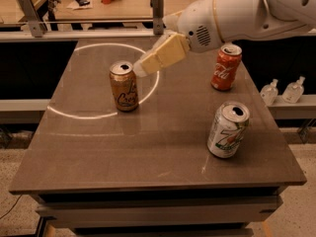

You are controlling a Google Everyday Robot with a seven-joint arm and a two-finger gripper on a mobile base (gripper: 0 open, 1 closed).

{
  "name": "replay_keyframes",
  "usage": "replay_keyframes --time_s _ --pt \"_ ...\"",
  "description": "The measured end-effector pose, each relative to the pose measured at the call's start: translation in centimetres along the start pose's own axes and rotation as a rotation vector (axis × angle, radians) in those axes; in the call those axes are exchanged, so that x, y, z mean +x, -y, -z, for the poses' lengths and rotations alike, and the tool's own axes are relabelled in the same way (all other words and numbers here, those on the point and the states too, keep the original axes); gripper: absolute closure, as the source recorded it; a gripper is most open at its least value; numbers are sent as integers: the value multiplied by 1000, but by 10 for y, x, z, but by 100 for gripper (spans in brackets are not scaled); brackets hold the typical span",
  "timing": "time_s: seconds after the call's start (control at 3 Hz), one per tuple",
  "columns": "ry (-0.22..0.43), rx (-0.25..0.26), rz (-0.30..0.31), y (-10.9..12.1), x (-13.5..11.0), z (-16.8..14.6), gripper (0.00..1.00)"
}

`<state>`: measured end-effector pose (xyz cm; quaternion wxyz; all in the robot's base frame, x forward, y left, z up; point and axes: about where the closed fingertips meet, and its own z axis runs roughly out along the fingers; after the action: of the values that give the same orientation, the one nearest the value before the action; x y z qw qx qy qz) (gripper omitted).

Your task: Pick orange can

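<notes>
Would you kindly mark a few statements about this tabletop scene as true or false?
1. The golden-orange aluminium drink can stands upright on the brown table. True.
2. The gripper holds the red Coca-Cola can. False: the gripper hangs beside the top of the golden-orange can, and the red can stands apart on the table.
3. The white-and-green 7UP can is the can nearest the table's front edge. True.
4. The red can stands on the image-left side of the golden-orange can. False: it stands on the image-right side, further back.
</notes>
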<state>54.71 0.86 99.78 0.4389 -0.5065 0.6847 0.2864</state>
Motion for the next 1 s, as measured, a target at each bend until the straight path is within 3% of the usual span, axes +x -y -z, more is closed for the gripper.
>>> replay_keyframes --time_s 0.33,0.67,1.0 --pt "-6 36 -8 3 10 -24 0" --pt "1 0 -18 5 36 -59 0" --pt "1 -1 -18 5 36 -59 0"
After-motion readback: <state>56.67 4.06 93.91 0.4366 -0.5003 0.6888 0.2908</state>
